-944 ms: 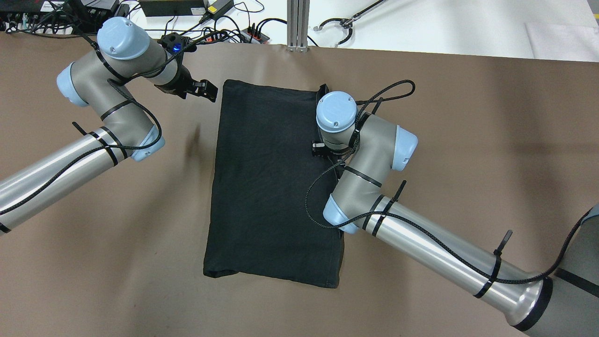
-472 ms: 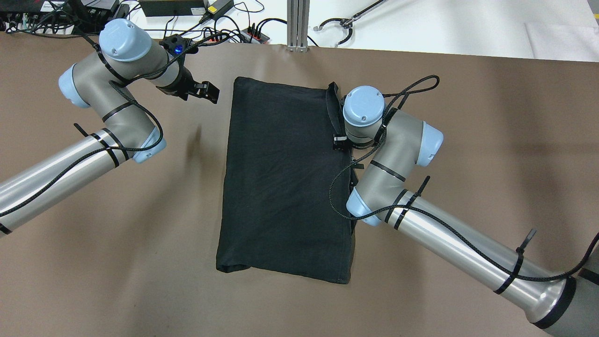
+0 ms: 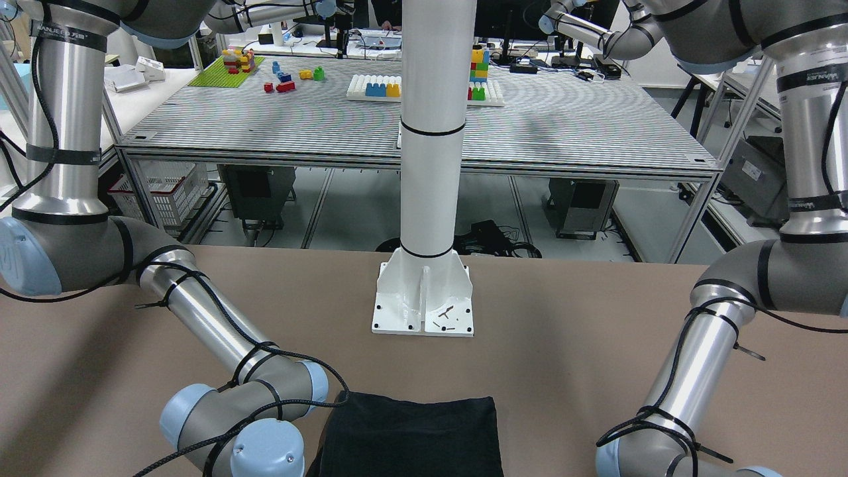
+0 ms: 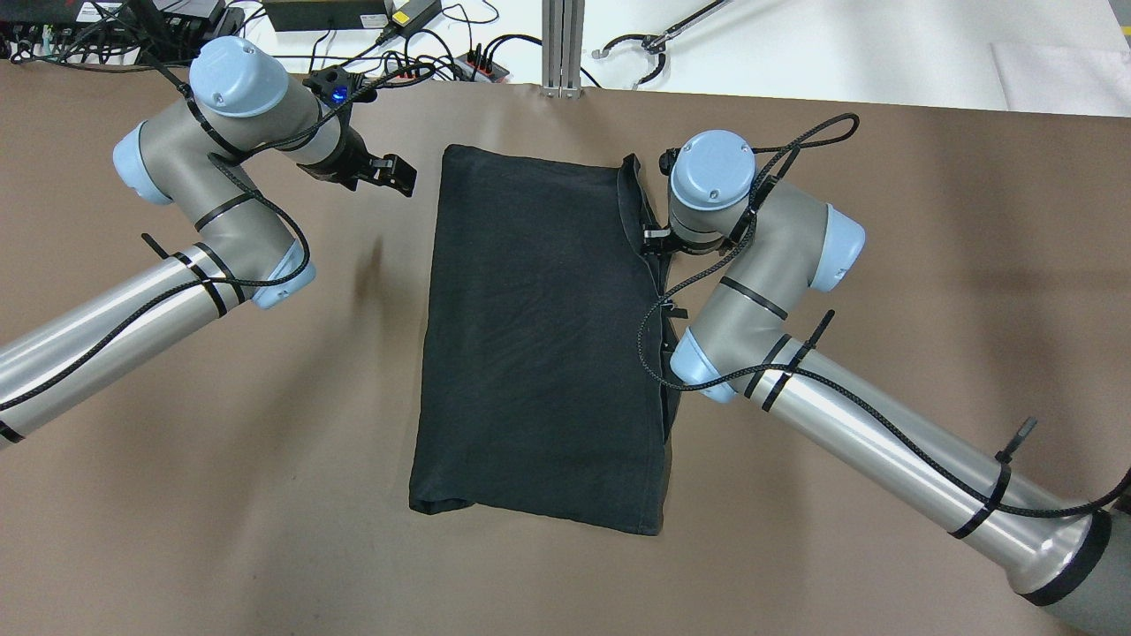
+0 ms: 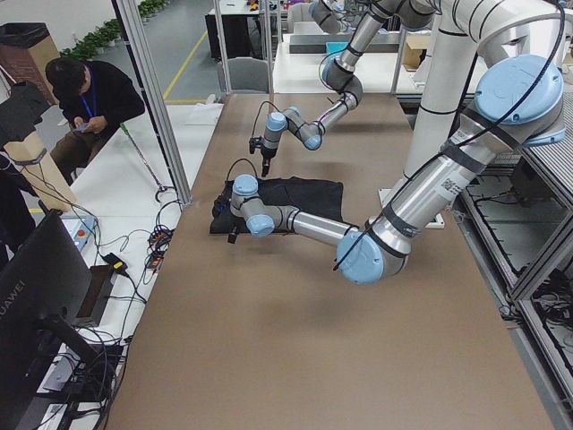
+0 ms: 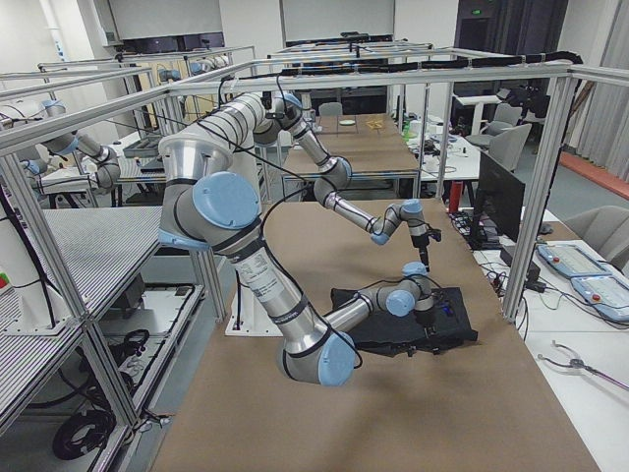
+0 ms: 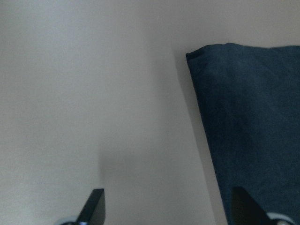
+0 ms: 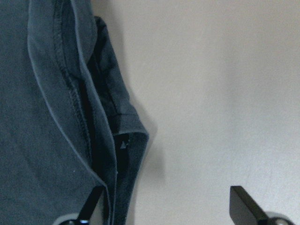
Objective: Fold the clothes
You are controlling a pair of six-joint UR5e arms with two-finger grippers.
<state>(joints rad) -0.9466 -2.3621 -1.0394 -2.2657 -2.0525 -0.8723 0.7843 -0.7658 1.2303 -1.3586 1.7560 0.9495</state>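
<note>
Fingers [image 8: 245, 203] of the right gripper [image 8: 166, 202] show only cut-off tips.

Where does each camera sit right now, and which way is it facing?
Front-facing: across the table, facing the robot's white post; both elbows, black garment at bottom edge.
Overhead: above the table, looking down on garment; left arm, right arm.
Exterior left: table's left end, looking along it; left arm near, right far.
Exterior right: opposite end; right arm near.
Left wrist: down at table, garment corner; left gripper open.
Right wrist: down at garment's hemmed edge; right gripper open.
Shared: both wrist views catch the garment.
</note>
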